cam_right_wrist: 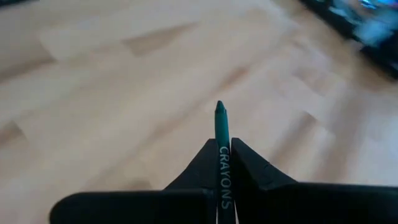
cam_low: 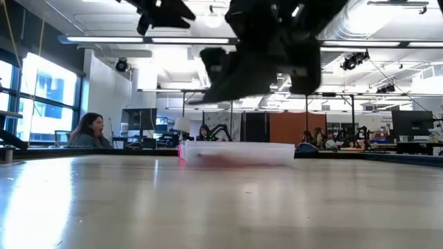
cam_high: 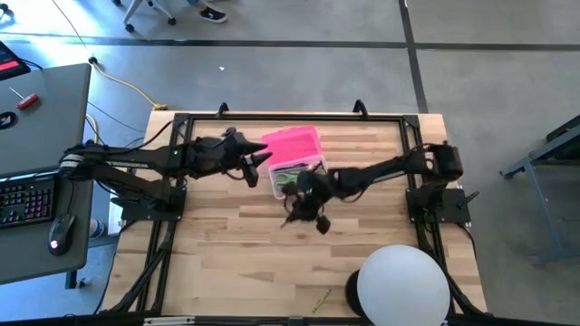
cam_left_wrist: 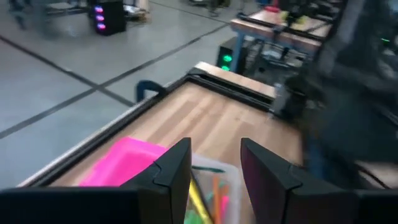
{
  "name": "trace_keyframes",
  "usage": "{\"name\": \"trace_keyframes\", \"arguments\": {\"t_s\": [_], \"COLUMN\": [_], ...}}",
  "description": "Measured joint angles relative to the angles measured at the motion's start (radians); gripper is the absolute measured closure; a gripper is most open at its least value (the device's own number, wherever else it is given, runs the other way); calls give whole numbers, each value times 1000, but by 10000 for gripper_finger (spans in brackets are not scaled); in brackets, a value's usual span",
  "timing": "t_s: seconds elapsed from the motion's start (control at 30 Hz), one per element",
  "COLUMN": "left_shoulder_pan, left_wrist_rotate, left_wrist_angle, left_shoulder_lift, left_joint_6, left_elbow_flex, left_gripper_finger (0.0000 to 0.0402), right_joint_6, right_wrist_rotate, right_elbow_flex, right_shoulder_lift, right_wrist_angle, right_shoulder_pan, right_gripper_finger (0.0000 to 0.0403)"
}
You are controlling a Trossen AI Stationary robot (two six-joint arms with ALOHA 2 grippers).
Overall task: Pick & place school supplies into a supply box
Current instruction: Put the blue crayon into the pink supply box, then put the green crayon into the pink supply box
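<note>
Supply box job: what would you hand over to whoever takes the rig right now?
Right gripper: shut on a green crayon, raised above bare table beside the supply box.
Left gripper: open, empty, hovering at the box's other side.
Box: open, pink lid lying behind it, several supplies already inside.
Left: drop the crayon in. One small item lies near the white dome, too small to identify.
</note>
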Motion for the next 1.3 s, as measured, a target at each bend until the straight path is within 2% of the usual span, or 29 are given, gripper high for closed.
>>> {"name": "trace_keyframes", "arguments": {"t_s": [0.13, 0.33, 0.47, 0.63, 1.0, 1.07, 1.13, 1.3], "left_shoulder_pan": [-72, -186, -228, -248, -245, -245, -245, -245], "left_wrist_rotate": [-22, -132, -183, -231, -237, -237, -237, -237], "left_wrist_angle": [-3, -3, -6, -5, -5, -8, -13, -20], "left_shoulder_lift": [-16, -16, -14, -14, -14, -14, -14, -14], "left_joint_6": [1, 2, 2, 2, -27, -27, -28, -27], "left_elbow_flex": [0, 1, 1, 1, 1, 1, 1, 1], "left_gripper_finger": [231, 231, 231, 231, 231, 231, 231, 231], "right_joint_6": [3, 113, 188, 193, 204, 205, 215, 308], "right_wrist_rotate": [16, 14, 71, 183, 179, 148, 65, -297], "right_elbow_flex": [-71, -301, -407, -463, -467, -467, -467, -467], "right_shoulder_lift": [-71, -96, -96, -96, -100, -116, -144, -176], "right_wrist_angle": [28, 463, 588, 608, 609, 612, 612, 638], "right_shoulder_pan": [-117, -273, -292, -296, -290, -274, -246, -141], "right_gripper_finger": [399, 398, 397, 378, 322, 316, 313, 313]}}
